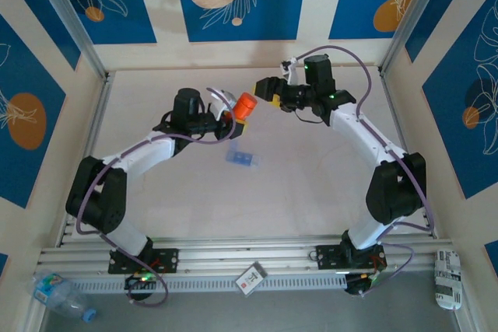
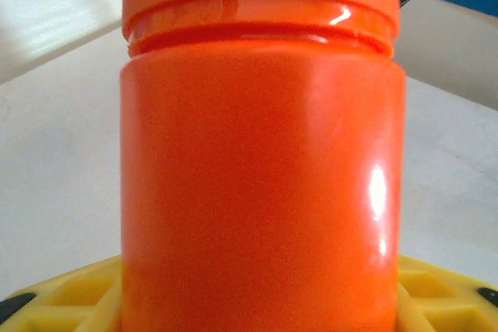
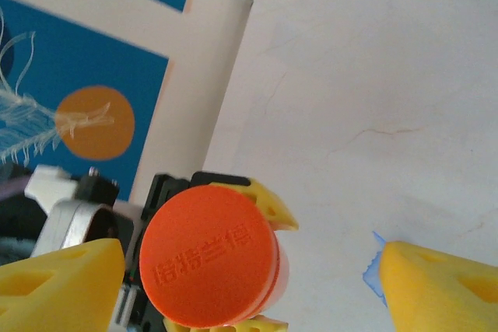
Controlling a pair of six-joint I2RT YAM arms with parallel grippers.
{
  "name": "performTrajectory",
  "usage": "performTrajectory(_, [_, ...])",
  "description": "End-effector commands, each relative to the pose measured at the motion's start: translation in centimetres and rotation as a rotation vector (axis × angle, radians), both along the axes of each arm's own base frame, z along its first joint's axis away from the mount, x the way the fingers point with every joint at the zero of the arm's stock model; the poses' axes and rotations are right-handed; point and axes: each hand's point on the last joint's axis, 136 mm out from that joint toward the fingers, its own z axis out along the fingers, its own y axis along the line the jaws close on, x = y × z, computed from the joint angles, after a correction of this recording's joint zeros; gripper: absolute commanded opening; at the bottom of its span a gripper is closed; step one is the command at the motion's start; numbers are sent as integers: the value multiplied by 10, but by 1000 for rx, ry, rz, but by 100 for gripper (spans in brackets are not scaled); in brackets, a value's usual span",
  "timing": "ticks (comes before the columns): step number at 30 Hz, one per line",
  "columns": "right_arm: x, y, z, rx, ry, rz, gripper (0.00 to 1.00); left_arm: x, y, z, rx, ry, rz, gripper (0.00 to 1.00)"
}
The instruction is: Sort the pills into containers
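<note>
The orange bottle (image 1: 246, 105) is clamped by the left gripper (image 1: 232, 119), its cap (image 3: 208, 254) framed untouched between the wide-parted jaws of the right gripper (image 1: 258, 92)

The small see-thru blue box (image 1: 242, 159) lay flat on the table (image 1: 311, 192), near the middle, a bit slanted, slots too tiny to see.

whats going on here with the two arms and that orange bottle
The left gripper holds the orange bottle above the table, with its cap on. The right gripper is at the cap, jaws open on either side and not gripping it. The blue pill box lies on the table below.
</note>
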Motion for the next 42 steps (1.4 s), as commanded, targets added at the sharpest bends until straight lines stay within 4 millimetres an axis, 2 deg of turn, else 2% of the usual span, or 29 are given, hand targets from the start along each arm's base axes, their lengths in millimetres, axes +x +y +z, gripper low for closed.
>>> performTrajectory(1, [2,-3,1,7,126,-93,85,1,5,8,46,-90,23,0])
performTrajectory(11, [-2,21,-10,-24,140,-62,84,1,-1,8,65,-103,8,0])
performTrajectory(18, [-5,32,-14,-36,140,-35,80,-1,-6,6,63,-98,-5,0])
performTrajectory(25, [-11,37,-19,-43,147,-10,65,0,-8,7,60,-97,-4,0])
performTrajectory(32, [-17,38,-22,-57,138,9,46,4,-10,10,42,-88,2,0])
performTrajectory(36, [-16,35,-18,-60,104,21,38,1,-13,12,22,-71,-17,0])
performTrajectory(42, [-9,16,14,-45,-133,97,36,-20,-21,24,-46,-13,-145,0])
